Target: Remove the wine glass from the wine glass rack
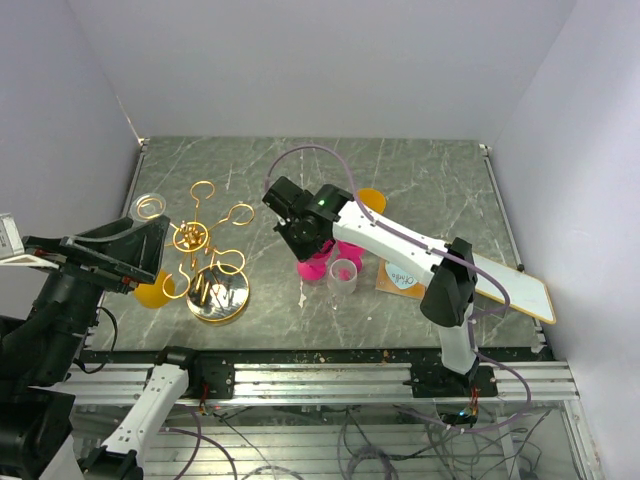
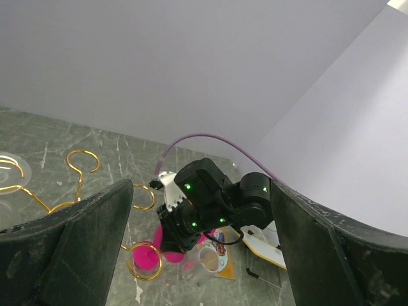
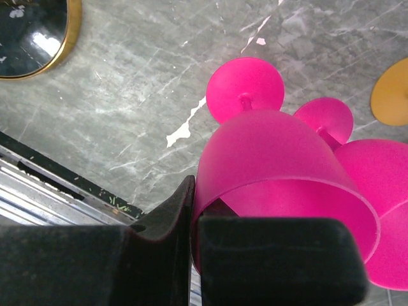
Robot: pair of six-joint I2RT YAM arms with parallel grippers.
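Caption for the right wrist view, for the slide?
Right gripper shut on the rim of a pink wine glass, second pink glass beside it.

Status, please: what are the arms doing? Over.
Left gripper open beside rack. Right gripper shut on pink wine glass, clear of rack. Second pink glass alongside.

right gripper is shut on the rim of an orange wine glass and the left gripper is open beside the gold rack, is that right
Not quite. The wine glass in the right gripper is pink, not orange: the right wrist view shows the fingers shut on its rim. The rest stands: the left gripper is open beside the gold rack.
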